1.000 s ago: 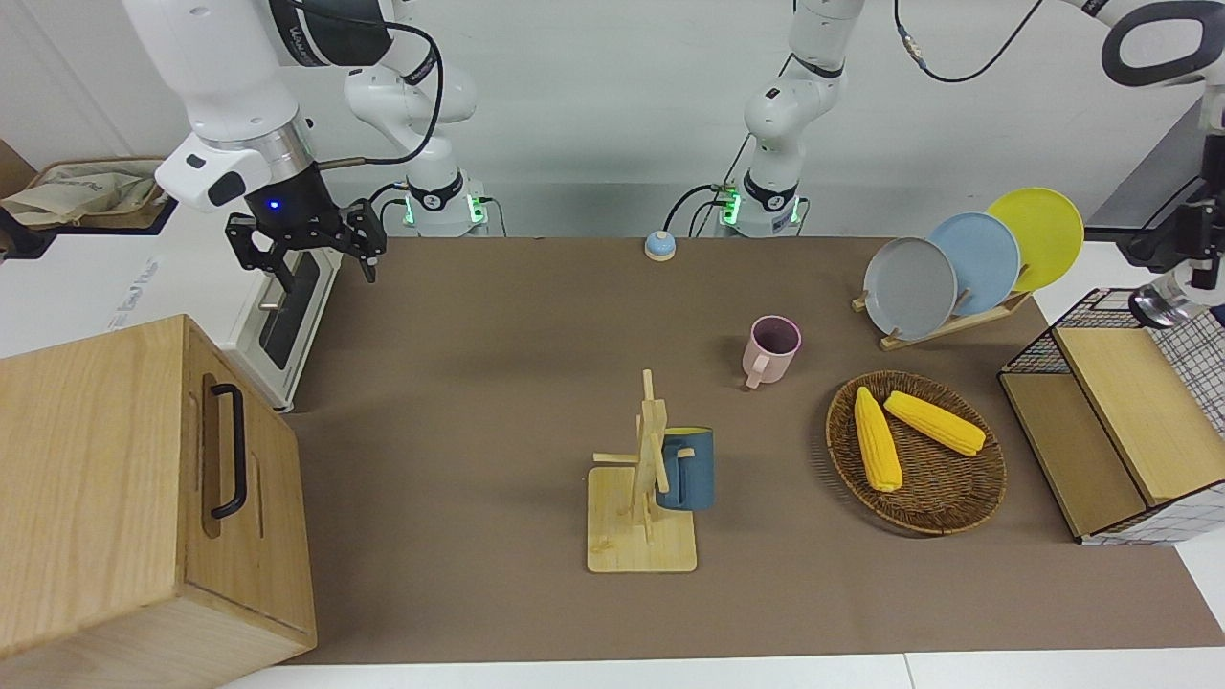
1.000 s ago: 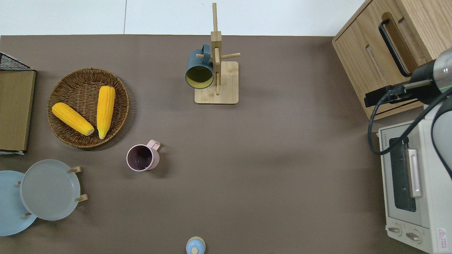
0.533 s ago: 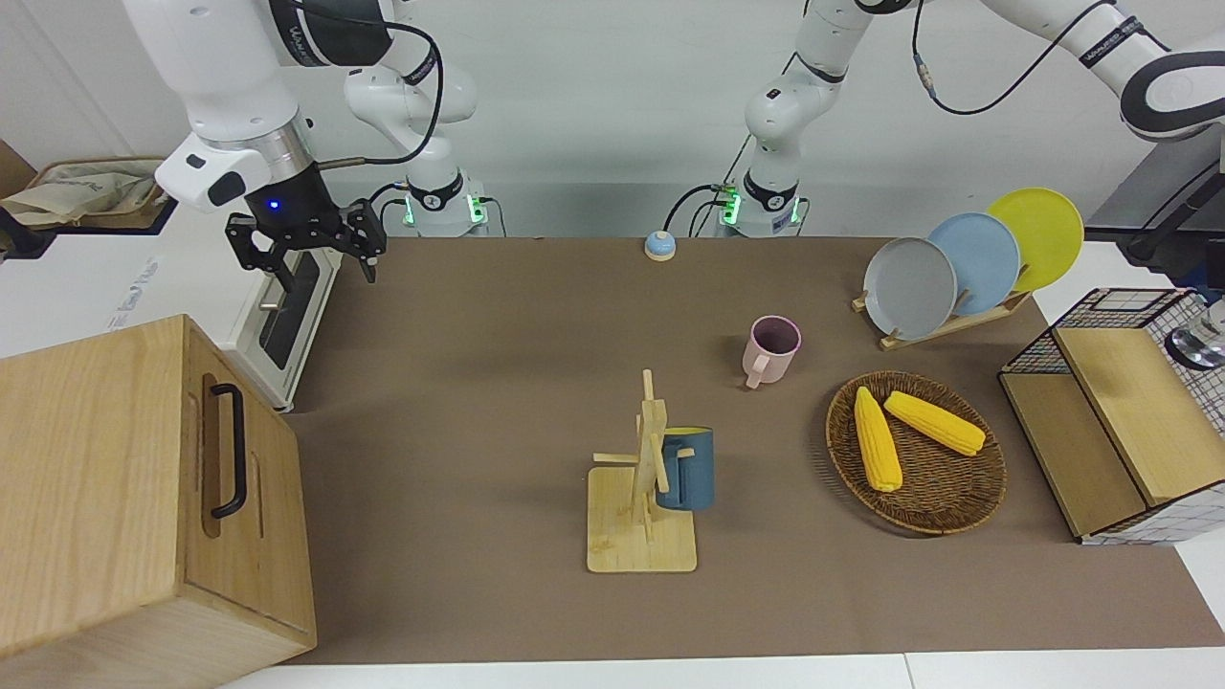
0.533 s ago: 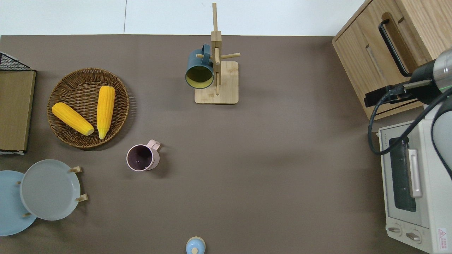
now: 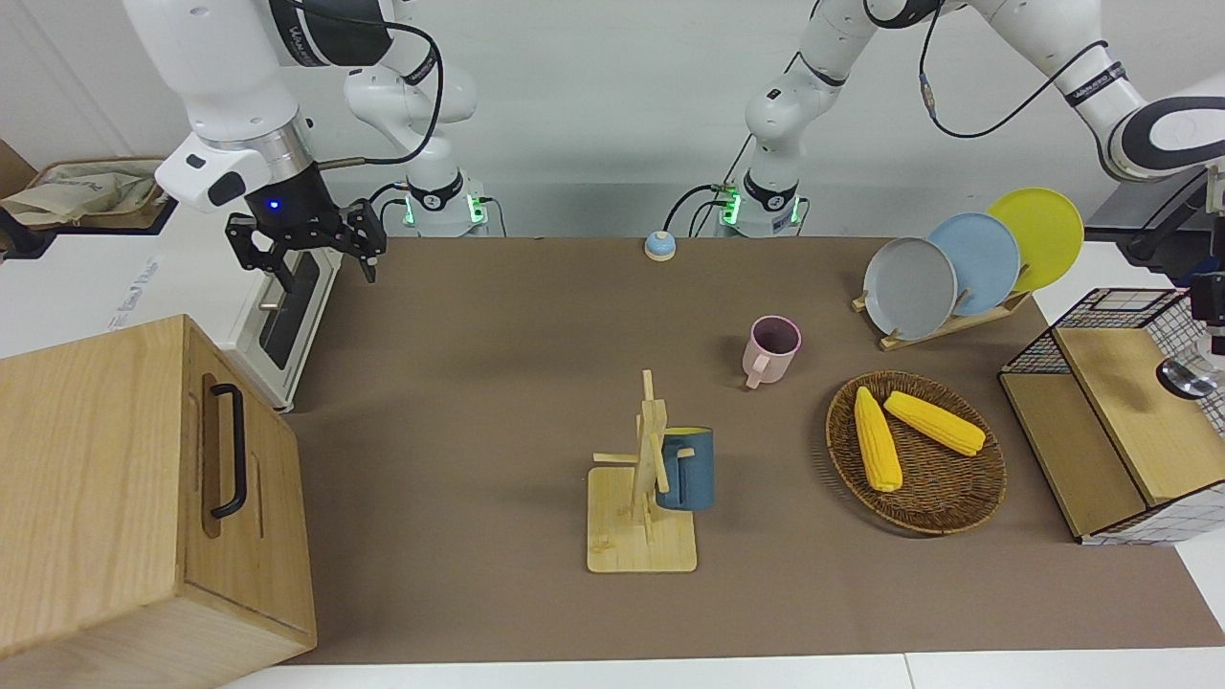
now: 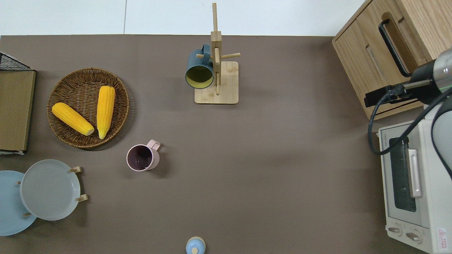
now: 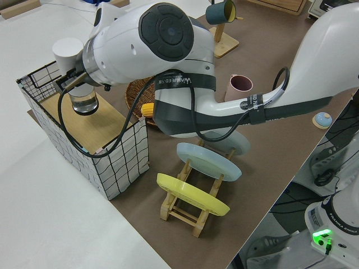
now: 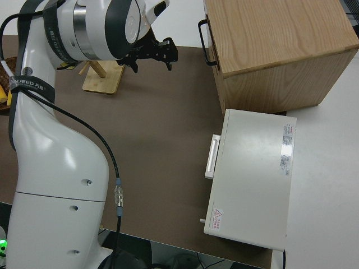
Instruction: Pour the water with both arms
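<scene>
Front view has the right gripper (image 5: 322, 256) parked, black fingers spread wide. Left gripper (image 7: 83, 89) sits over the wire basket (image 7: 120, 154) on a white canister with a clear base; grip unclear.

Both arms (image 5: 230, 86) are glossy white with rounded joint housings, dark grey caps and black bands with white lettering. Black cables (image 5: 426, 86) loop along the links. The right arm ends in a silver ring, a black wrist with a blue light and a black two-finger end effector (image 5: 311, 251). Green lights glow on the bases (image 5: 435, 206).
</scene>
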Controlling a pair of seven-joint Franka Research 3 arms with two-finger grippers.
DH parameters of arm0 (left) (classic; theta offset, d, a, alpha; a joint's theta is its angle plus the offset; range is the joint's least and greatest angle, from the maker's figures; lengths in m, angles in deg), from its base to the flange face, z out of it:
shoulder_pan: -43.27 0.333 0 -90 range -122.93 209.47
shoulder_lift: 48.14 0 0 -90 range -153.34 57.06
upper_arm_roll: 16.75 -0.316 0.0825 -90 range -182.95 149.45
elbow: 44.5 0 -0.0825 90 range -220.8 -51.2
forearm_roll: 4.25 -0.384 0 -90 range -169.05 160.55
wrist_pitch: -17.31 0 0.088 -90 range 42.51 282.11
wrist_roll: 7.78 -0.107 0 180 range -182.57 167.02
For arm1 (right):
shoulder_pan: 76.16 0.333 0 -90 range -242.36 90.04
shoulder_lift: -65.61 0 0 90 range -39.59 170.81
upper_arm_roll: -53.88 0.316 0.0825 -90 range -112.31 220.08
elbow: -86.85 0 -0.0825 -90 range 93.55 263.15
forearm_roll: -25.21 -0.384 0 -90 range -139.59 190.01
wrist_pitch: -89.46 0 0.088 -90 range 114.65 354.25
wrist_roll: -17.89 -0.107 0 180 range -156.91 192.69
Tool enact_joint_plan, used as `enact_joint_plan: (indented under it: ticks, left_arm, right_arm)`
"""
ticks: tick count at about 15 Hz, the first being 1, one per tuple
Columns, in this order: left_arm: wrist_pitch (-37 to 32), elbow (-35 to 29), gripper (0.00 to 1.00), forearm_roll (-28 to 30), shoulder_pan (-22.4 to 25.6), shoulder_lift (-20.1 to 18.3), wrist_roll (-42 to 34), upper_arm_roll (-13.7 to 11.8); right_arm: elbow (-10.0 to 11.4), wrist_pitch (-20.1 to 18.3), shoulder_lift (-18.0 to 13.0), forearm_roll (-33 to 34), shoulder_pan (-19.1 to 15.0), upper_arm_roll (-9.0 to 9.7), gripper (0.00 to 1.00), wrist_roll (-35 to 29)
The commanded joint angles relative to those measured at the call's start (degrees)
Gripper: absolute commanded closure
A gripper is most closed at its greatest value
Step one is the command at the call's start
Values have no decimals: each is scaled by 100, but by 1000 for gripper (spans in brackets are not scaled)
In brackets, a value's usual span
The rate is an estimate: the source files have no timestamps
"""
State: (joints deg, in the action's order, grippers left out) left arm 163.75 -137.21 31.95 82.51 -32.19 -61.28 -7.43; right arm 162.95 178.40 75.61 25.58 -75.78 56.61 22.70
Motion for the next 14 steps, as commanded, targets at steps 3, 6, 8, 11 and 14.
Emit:
enact_joint_plan:
  ticks: [3, 6, 8, 11, 14]
  left_arm:
    - [237, 16, 1000, 414, -13, 233, -565, -9]
    - [245, 16, 1000, 424, 22, 321, -609, -9]
    - [245, 16, 1000, 424, 13, 330, -626, -9]
    - [245, 16, 919, 415, 22, 373, -635, -9]
    - [245, 16, 767, 415, 13, 382, -635, -9]
  right_arm:
    - [63, -35, -86, 16, -38, 26, 11, 125]
    - [63, -35, -86, 16, -38, 26, 11, 125]
    - [63, -35, -86, 16, -38, 26, 11, 125]
    - [63, -35, -86, 16, -38, 26, 11, 125]
    - [63, -35, -86, 16, -38, 26, 11, 125]
